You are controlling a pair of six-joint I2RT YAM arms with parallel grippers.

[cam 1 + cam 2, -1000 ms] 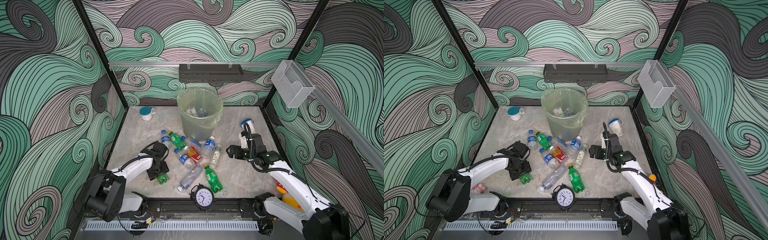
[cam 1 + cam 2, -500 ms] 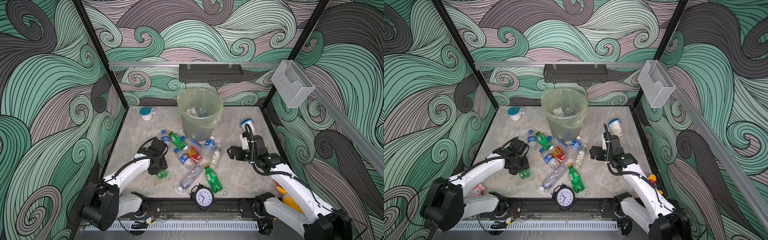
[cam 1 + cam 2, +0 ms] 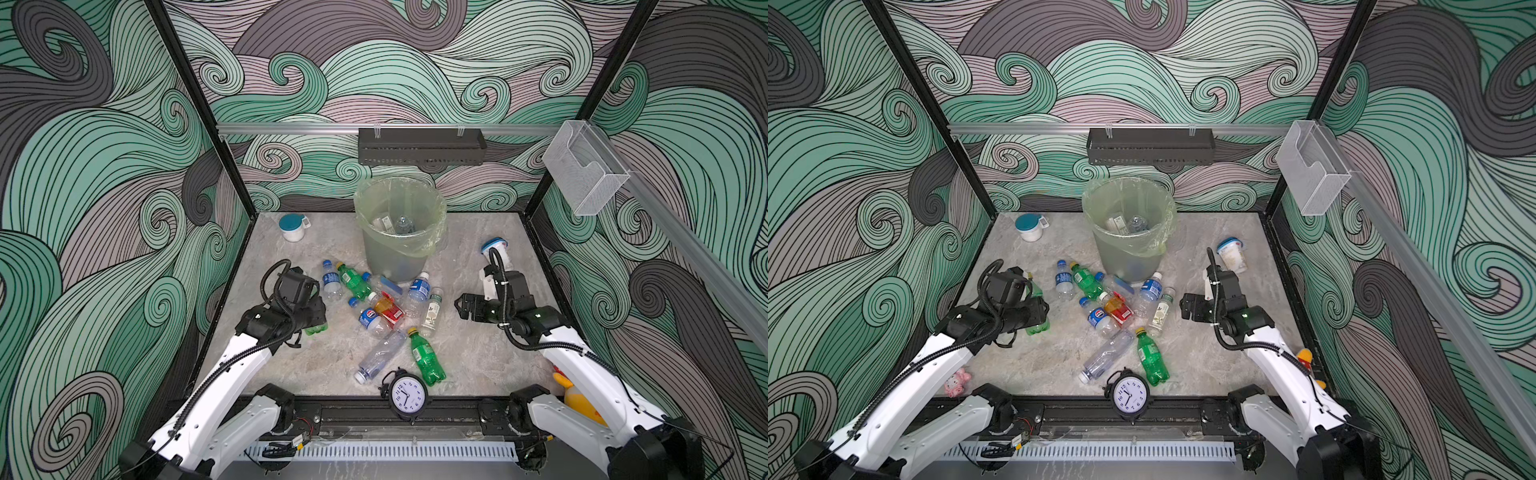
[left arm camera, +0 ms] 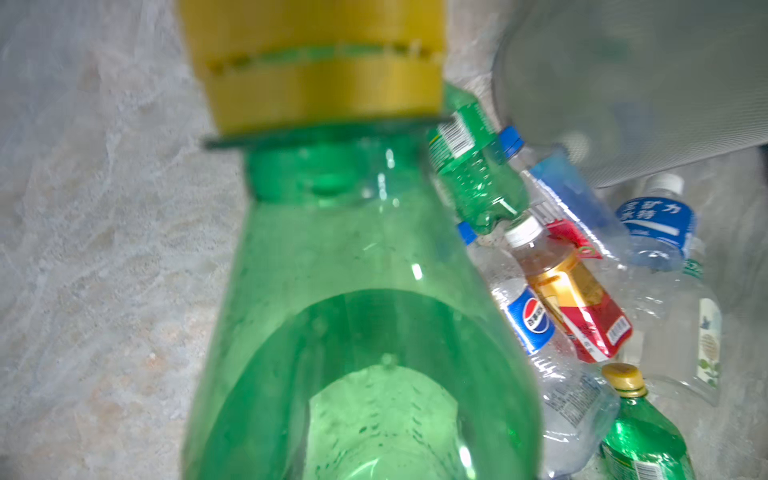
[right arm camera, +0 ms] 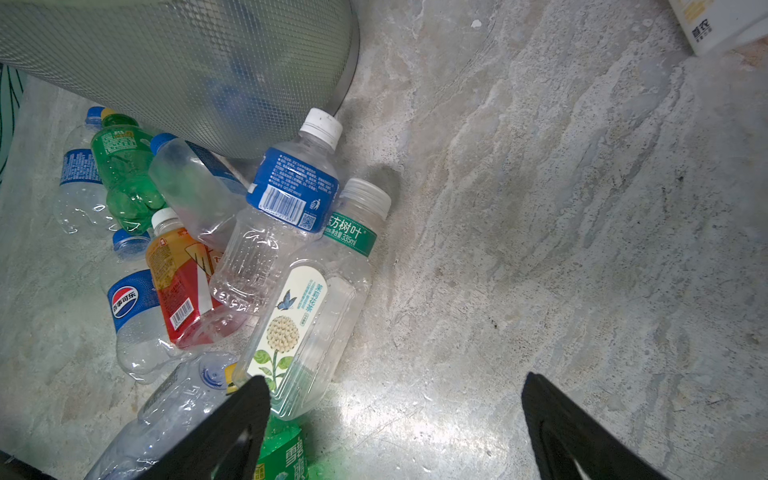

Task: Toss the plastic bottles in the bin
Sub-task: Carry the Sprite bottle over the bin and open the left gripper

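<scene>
Green bottle (image 4: pixel 361 311) gripped by left pincer (image 3: pixel 1037 311) (yellow cap); right pincer (image 5: pixel 395 386) agape.

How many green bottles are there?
3. The held green bottle is in the left end effector; the second green bottle lies by the bin; the third green bottle lies beside the clock. Others may hide inside the bin.

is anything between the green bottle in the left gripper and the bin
Only low clutter: a clear blue-capped bottle and a second green bottle lie on the table between the held green bottle and the bin. They lie flat, well below the bin's open rim, so nothing visible blocks a path over them.
</scene>
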